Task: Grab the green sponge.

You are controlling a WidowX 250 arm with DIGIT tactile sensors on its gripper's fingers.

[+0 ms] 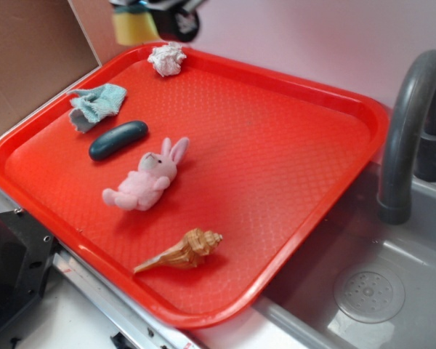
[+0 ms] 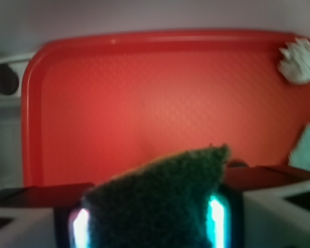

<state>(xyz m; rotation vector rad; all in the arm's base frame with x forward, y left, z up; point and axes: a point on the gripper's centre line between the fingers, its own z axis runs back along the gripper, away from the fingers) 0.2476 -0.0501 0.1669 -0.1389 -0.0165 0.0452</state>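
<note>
End effector: pinching the green sponge, raised above the tray's far edge.
Red tray: holds teal cloth, dark green pebble, pink bunny, seashell, white crumpled wad.
Sink: right of the tray.

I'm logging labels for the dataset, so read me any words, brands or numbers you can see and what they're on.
None: no readable text in either view.
The red tray, pink bunny, seashell and the green sponge held in the gripper carry no print.
</note>
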